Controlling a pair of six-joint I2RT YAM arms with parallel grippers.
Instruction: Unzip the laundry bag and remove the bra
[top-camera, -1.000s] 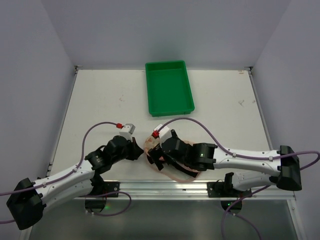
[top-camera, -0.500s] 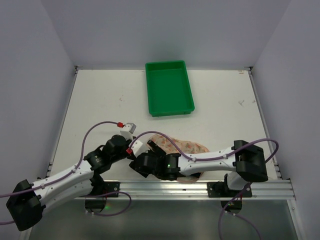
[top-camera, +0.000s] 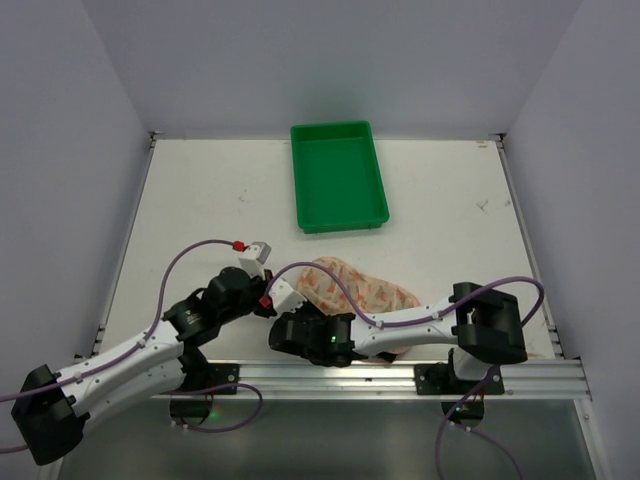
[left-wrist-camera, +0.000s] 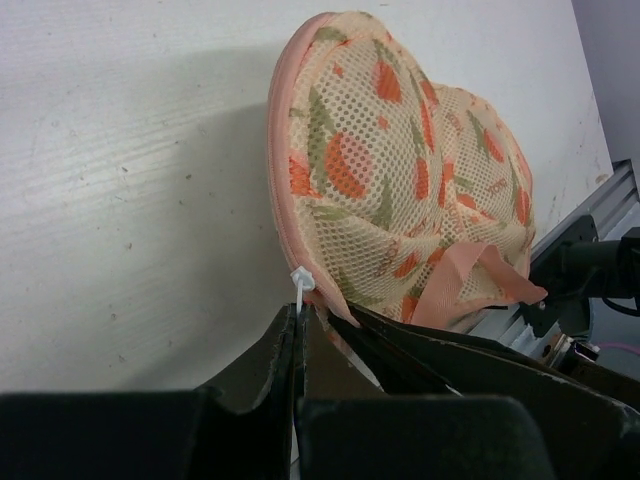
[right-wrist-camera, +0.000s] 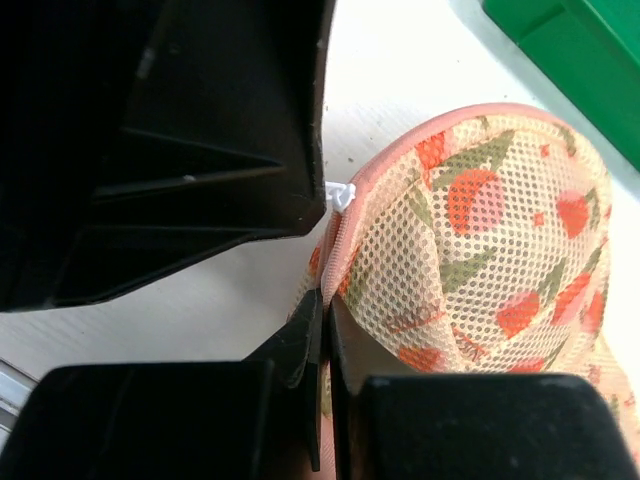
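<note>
The laundry bag (top-camera: 362, 285), pink mesh with an orange-red floral print, lies near the table's front edge and is open. My left gripper (left-wrist-camera: 300, 310) is shut on the white zip tie (left-wrist-camera: 300, 281) at the bag's (left-wrist-camera: 400, 190) left end. My right gripper (right-wrist-camera: 326, 300) is shut on the pink zipper edging of the bag (right-wrist-camera: 500, 230), just below that zip tie (right-wrist-camera: 342, 196). In the top view the left gripper (top-camera: 270, 303) and the right gripper (top-camera: 298, 315) meet at the bag's left tip. The bra is hidden.
A green plastic tray (top-camera: 298, 180) stands at the back middle of the table, and its corner (right-wrist-camera: 580, 50) shows in the right wrist view. The metal rail (top-camera: 330, 372) at the front edge runs just below the bag and the right arm.
The right arm swung left and low along the front edge, uncovering the bag. Its gripper went from open to shut on the zipper edging. The left gripper stayed shut on the zip tie.
</note>
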